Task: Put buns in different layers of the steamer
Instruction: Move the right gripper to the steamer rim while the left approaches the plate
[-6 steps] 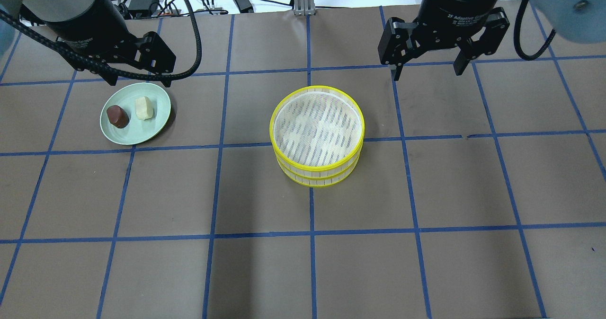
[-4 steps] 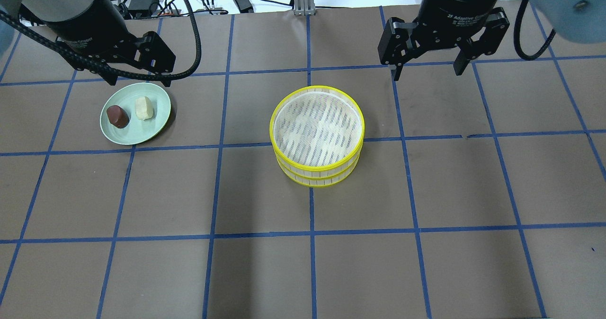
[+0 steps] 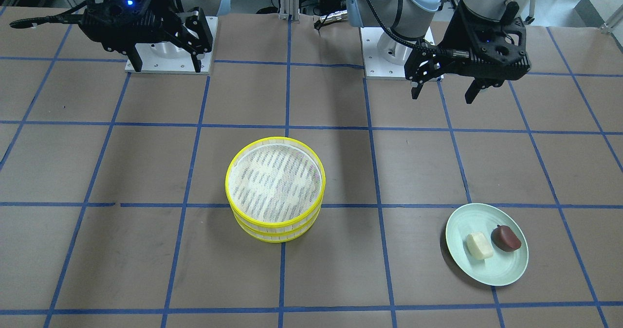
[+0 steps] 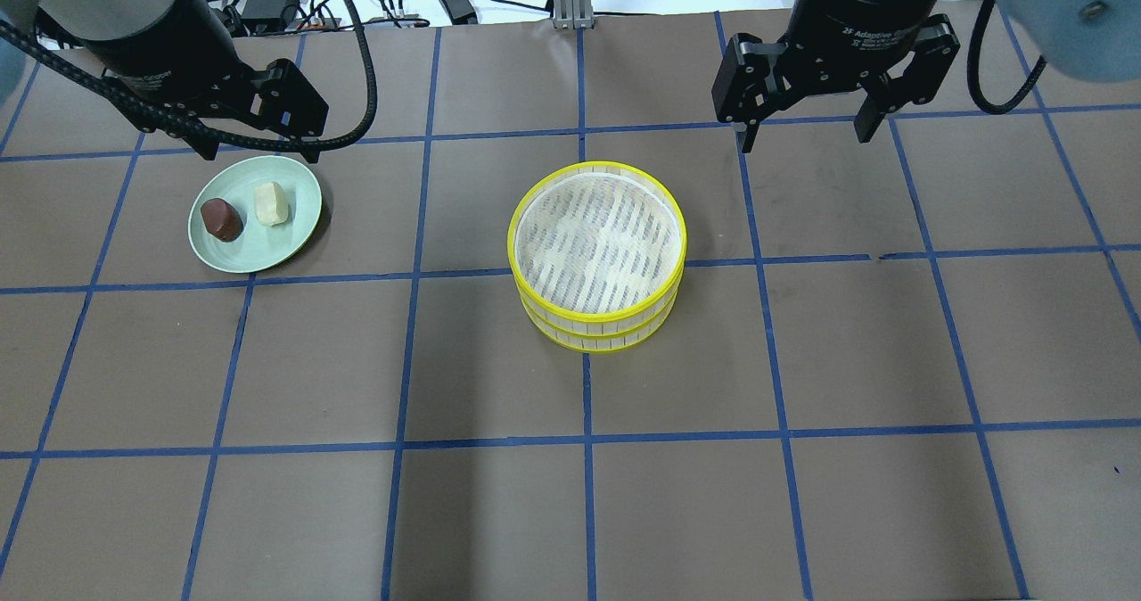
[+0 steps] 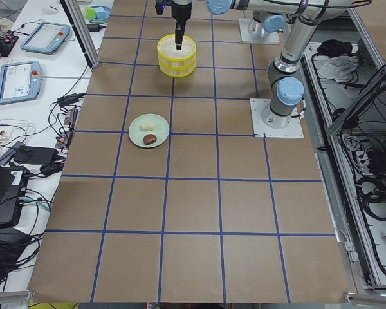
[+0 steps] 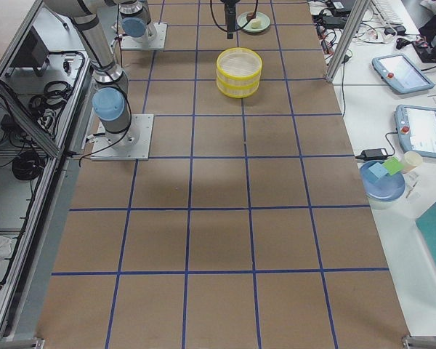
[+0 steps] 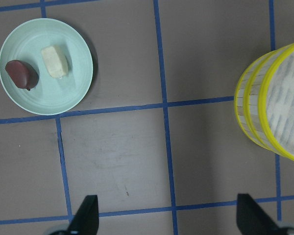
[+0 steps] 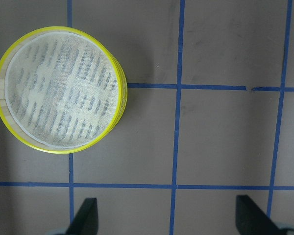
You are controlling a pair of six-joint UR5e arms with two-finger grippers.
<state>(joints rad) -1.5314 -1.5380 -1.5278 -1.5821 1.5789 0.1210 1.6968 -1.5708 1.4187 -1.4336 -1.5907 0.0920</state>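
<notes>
The cream-white bun (image 4: 272,202) and the dark reddish-brown bun (image 4: 221,218) lie side by side on a pale green plate (image 4: 258,246) at the table's left. They also show in the front view, cream (image 3: 480,246) and brown (image 3: 506,238), and in the left wrist view, cream (image 7: 55,61) and brown (image 7: 21,74). The two steamer layers (image 4: 597,240) stand stacked and empty at the table's middle. My left gripper (image 4: 263,151) is open and hovers just behind the plate. My right gripper (image 4: 802,140) is open, empty, and hovers behind and right of the steamer (image 8: 59,93).
The table is brown paper with a grid of blue tape lines (image 4: 584,440). The arm bases (image 3: 168,55) and cables sit at the robot's edge. Operator tablets (image 5: 16,80) and a blue bowl (image 6: 383,182) lie on side benches off the table.
My left gripper has not moved. The buns, plate, steamer and right gripper have not moved.
</notes>
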